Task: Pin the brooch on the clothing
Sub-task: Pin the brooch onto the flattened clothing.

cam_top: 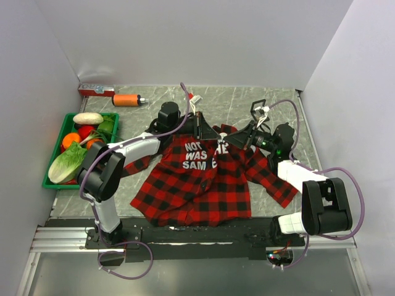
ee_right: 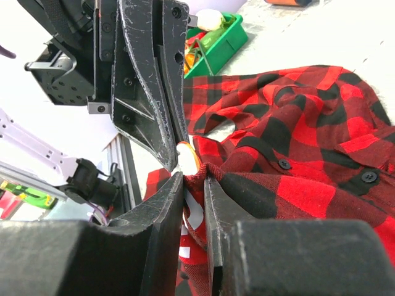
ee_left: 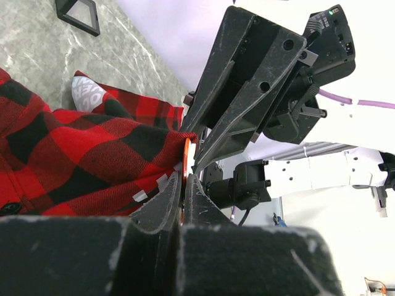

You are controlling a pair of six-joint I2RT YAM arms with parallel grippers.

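Clamps orange brooch (ee_left: 187, 153) edge-on in left pincer (ee_left: 185, 180), against the fold of plaid shirt (ee_left: 92, 148) pinched by right pincer (ee_right: 194, 180).

The red-and-black plaid shirt (cam_top: 203, 185) is being supported front-up by the tabletop (cam_top: 234, 102), with white block lettering showing across its chest and its sleeves spread sideways. A fold near its collar is being pinched by the right pincer (ee_right: 194, 179). The small orange-and-white brooch (ee_right: 186, 154) is being held edge-on against that fold by the left pincer (ee_left: 184, 185).
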